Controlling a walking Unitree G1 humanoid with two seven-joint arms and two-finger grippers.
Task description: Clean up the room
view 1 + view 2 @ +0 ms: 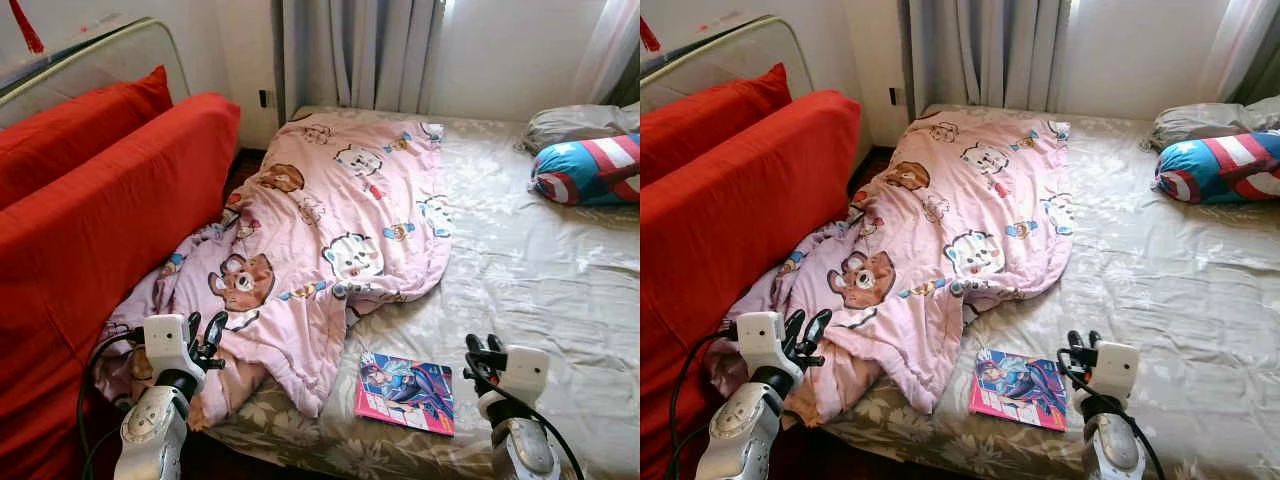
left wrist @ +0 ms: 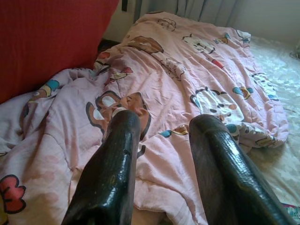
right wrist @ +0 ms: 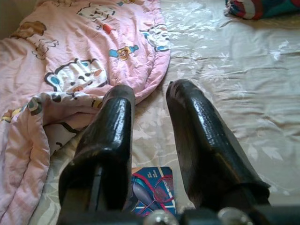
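A rumpled pink cartoon-print blanket (image 1: 330,230) lies across the left half of the bed and hangs off its near left corner. A colourful comic book (image 1: 406,392) lies flat on the grey-green floral sheet (image 1: 540,290) near the front edge. My left gripper (image 1: 205,338) hovers open over the blanket's near left corner, with nothing between its fingers (image 2: 115,164). My right gripper (image 1: 483,353) stands open just right of the book, its fingers (image 3: 112,136) empty above the sheet.
A red sofa (image 1: 100,220) with red cushions stands a small gap away from the bed's left side. A blue, red and white shield-print pillow (image 1: 590,170) and a grey pillow (image 1: 575,122) lie at the far right. Curtains (image 1: 360,55) hang behind the bed.
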